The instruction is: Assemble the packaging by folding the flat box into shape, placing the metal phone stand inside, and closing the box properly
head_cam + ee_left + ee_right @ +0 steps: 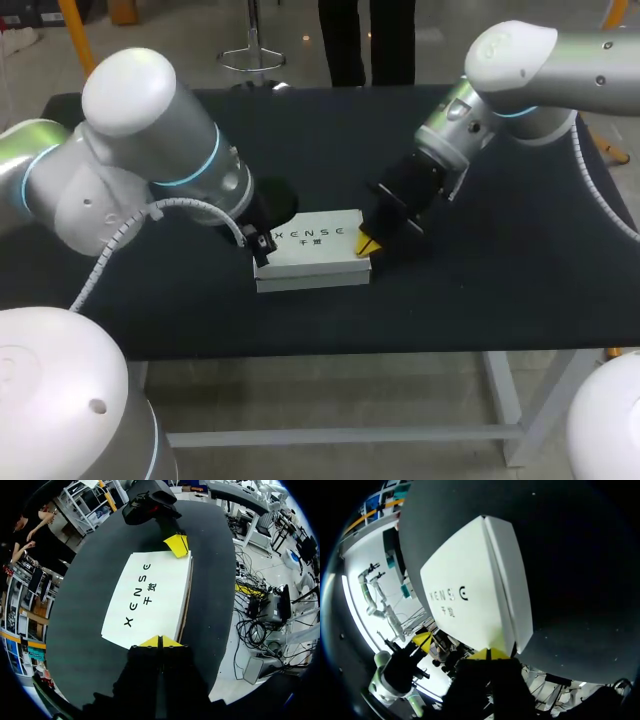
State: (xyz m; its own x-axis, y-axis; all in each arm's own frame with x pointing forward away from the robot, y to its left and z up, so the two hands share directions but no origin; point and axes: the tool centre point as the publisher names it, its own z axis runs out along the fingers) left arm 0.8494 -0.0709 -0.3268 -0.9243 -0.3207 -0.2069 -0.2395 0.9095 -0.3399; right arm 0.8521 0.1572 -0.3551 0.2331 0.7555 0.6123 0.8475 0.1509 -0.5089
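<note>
L arm [150,170] comes in from left side, wrist pitched down and inward. L end effector [160,641]: fingers closed, yellow tips touching. R arm [520,80] comes in from right side, angled down toward centre. R end effector [366,243]: tips together, opposite L.

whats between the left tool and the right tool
Only the white box: the left tool sits at one end, the right tool at the opposite end. The left wrist view shows it plainly.

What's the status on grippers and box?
Left gripper shut, tips at one end of white rectangular cardboard box. Right gripper shut at opposite end. Box closed, flat on black table. Nothing blocking.
</note>
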